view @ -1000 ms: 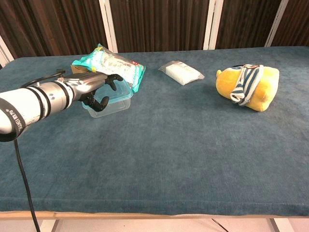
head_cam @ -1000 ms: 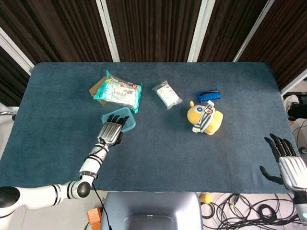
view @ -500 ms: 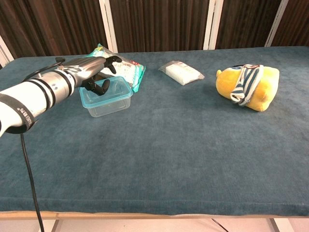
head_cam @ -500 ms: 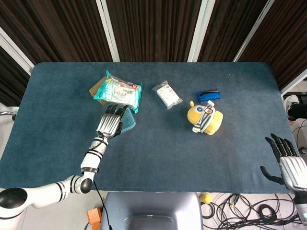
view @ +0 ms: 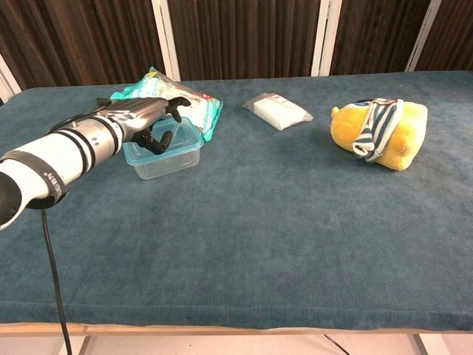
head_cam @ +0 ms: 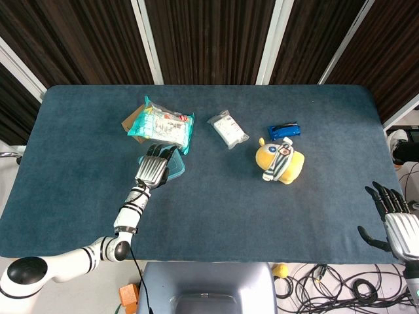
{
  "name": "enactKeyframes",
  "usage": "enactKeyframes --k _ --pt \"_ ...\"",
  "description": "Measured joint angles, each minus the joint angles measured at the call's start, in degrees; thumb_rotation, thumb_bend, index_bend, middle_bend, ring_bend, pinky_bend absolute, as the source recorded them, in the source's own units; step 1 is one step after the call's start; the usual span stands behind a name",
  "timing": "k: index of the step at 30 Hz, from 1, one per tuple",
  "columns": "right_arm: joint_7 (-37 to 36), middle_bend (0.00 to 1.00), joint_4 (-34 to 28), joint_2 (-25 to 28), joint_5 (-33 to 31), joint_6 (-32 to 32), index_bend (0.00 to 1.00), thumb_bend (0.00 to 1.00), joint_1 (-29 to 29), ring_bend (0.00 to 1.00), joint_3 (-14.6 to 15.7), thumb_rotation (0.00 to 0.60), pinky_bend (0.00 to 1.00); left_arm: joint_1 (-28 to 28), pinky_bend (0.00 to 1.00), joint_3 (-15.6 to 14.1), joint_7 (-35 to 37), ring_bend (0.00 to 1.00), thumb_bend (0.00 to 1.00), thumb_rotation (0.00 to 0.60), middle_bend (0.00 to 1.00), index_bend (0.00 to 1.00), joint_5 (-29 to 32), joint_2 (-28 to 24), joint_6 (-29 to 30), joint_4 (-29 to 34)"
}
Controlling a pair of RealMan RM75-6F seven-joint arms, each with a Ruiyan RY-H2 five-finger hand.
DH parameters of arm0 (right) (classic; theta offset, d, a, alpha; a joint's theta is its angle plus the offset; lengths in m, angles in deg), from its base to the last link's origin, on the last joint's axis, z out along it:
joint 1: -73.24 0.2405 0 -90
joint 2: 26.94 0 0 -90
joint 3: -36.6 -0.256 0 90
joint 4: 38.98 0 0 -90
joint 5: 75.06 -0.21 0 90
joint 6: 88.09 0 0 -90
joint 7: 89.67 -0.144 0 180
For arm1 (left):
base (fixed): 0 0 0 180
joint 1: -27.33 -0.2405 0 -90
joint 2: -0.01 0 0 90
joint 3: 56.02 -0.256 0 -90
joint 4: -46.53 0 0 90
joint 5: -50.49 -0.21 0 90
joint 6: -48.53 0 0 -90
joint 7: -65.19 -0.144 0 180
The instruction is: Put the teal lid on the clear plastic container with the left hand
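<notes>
A matt teal cloth covered the table, where a clear glossy plastic container under a smooth teal lid met the brushed-metal left hand, with a crinkled shiny snack bag at twelve o'clock.

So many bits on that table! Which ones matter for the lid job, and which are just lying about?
For the job: teal lid, container, left hand.

Lying about: snack bag, white packet, blue packet, yellow plush toy, idle right hand.
</notes>
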Motion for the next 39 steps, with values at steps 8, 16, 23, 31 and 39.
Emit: enactKeyframes --k 8,16,23,31,39 --pt "0.01 0.00 -0.01 0.01 -0.09 -0.07 0.00 0.25 0.02 0.00 -0.06 0.600 0.00 0.07 0.00 0.03 -1.32 0.03 0.67 0.600 0.22 0.00 1.06 0.92 -1.64 -1.85" --pt "0.15 0.00 -0.07 0.00 -0.05 -0.11 0.00 0.25 0.02 0.00 -0.04 0.600 0.00 0.01 0.00 0.34 -2.45 0.09 0.70 0.600 0.31 0.00 2.09 0.76 -2.44 -1.46" --pt "0.34 0.00 -0.08 -0.03 -0.03 -0.19 0.00 0.25 0.08 0.00 -0.05 0.600 0.00 -0.27 0.00 0.58 -2.65 0.08 0.69 0.600 0.30 0.00 1.31 0.20 -1.00 -0.16" --pt "0.62 0.00 -0.18 -0.08 -0.07 -0.04 0.00 0.25 -0.06 0.00 -0.03 0.600 0.00 -2.51 0.00 -0.16 -3.70 0.08 0.69 0.600 0.29 0.00 -2.80 -4.28 5.15 8.53" --pt "1.46 0.00 -0.60 -0.29 0.49 0.31 0.00 0.25 -0.17 0.00 0.18 0.600 0.00 -5.77 0.00 -2.31 -13.61 0.10 0.69 0.600 0.31 0.00 1.13 -10.25 9.15 17.95"
